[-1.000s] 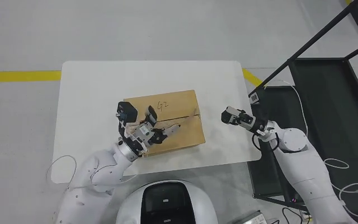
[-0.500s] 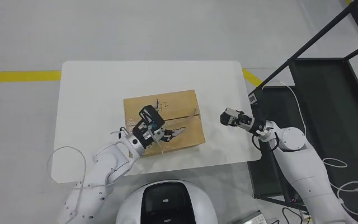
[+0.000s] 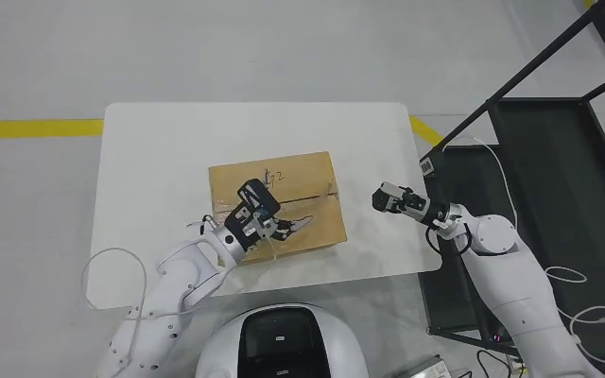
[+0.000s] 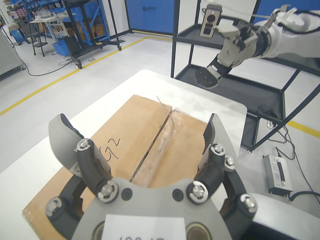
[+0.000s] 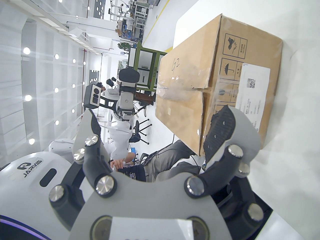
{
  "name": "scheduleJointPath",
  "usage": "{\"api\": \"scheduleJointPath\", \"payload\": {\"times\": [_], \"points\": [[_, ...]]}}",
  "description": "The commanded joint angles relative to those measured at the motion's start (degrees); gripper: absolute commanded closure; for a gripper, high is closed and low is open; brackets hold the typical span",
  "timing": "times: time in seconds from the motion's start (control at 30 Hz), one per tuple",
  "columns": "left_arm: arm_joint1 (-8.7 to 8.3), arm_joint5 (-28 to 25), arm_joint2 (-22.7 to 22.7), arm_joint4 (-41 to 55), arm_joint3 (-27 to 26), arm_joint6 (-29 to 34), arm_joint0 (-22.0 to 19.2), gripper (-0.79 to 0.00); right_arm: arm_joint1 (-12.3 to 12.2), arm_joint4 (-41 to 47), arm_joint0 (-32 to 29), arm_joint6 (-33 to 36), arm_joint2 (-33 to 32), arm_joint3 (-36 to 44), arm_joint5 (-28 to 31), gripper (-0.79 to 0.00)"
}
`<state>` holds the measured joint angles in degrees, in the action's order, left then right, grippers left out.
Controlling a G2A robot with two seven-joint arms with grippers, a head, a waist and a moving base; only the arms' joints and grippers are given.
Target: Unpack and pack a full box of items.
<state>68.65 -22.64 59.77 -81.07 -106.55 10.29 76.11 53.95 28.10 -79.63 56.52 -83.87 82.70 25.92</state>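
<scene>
Handwritten "G2" mark (image 3: pixel 275 177) on box (image 3: pixel 312 170) top; handling symbols (image 5: pixel 231 56), white QR label (image 5: pixel 252 93) on box side.

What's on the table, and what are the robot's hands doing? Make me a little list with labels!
Table: white, one box on it
Box: brown cardboard, flaps shut, scribble on top
Tape: clear, along the top seam, one end curling up
Left gripper: open, over the seam
Right gripper: open, beside the box's end, not touching it
Rack: black, next to the table
</scene>
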Motion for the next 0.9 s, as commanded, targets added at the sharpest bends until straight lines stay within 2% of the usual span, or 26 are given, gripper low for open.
{"api": "scheduleJointPath", "payload": {"times": [0.0, 0.13, 0.37, 0.5, 0.7, 0.73, 0.83, 0.87], "points": [[-0.08, -0.8, -0.2, -1.9, -0.8, 4.2, -0.7, -0.785, 0.0, 0.0, 0.0, 0.0, 0.0, 0.0, 0.0, -0.785], [-0.25, -2.9, -1.2, -8.2, -2.4, 11.9, -2.8, -0.785, 0.0, 0.0, 0.0, 0.0, 0.0, 0.0, 0.0, -0.785], [0.13, -6.8, -4.7, -14.2, -4.0, 20.5, -6.6, -0.785, 0.0, 0.0, 0.0, 0.0, 0.0, 0.0, 0.0, -0.785], [0.63, -7.1, -7.1, -15.6, -3.8, 21.1, -8.4, -0.785, 0.0, 0.0, 0.0, 0.0, 0.0, 0.0, 0.0, -0.785], [1.86, -6.8, -10.2, -14.9, 0.6, 21.8, -12.5, -0.785, 0.0, 0.0, 0.0, 0.0, 0.0, 0.0, 0.0, -0.785], [2.1, -6.6, -10.8, -14.8, 1.3, 21.9, -13.2, -0.73, 0.0, 0.0, 0.0, 0.0, 0.0, 0.0, 0.0, -0.785], [2.81, -6.2, -12.4, -15.2, 3.7, 22.7, -15.5, -0.428, 0.0, 0.0, 0.0, 0.0, 0.0, 0.0, 0.0, -0.785], [3.05, -6.3, -12.9, -14.8, 4.5, 22.8, -16.1, -0.376, 0.0, 0.0, 0.0, 0.0, 0.0, 0.0, 0.0, -0.785]]}}
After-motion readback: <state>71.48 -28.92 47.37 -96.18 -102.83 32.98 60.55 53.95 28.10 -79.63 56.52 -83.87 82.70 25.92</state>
